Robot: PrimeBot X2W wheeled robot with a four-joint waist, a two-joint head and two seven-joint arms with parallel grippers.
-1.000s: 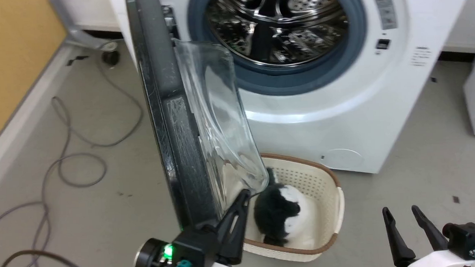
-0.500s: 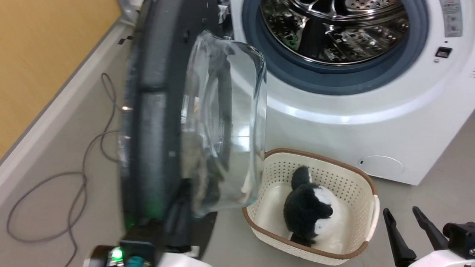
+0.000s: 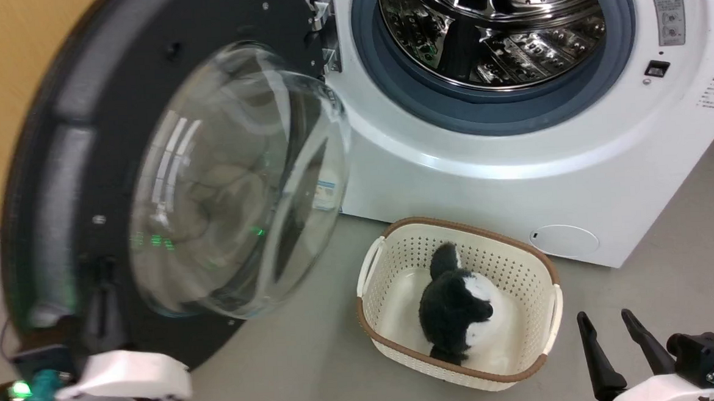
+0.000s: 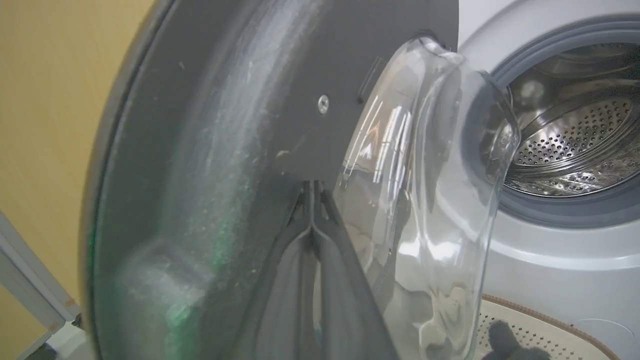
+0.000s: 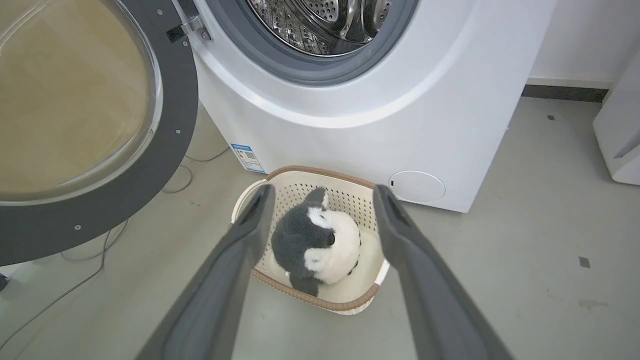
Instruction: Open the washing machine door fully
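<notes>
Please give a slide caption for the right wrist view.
Open right pincer frames a basket with a plush toy before the washing machine.

The washing machine point(image 3: 484, 175) is a big white front-loader. A grey rubber ring point(image 3: 480, 111) frames its perforated steel drum point(image 3: 494, 28), and a blue label sticker point(image 5: 245, 157) sits low on its front. The washing machine door point(image 3: 172, 179) is a large round black disc, nearly as wide as the machine. It hangs upright from a metal hinge point(image 3: 323, 25) at the left edge of the machine's opening. It is swung wide, well clear of that opening. Its inner face and clear bulging glass bowl point(image 3: 240, 182) (slightly blurred in the head view) are turned outward, away from the machine's front.
</notes>
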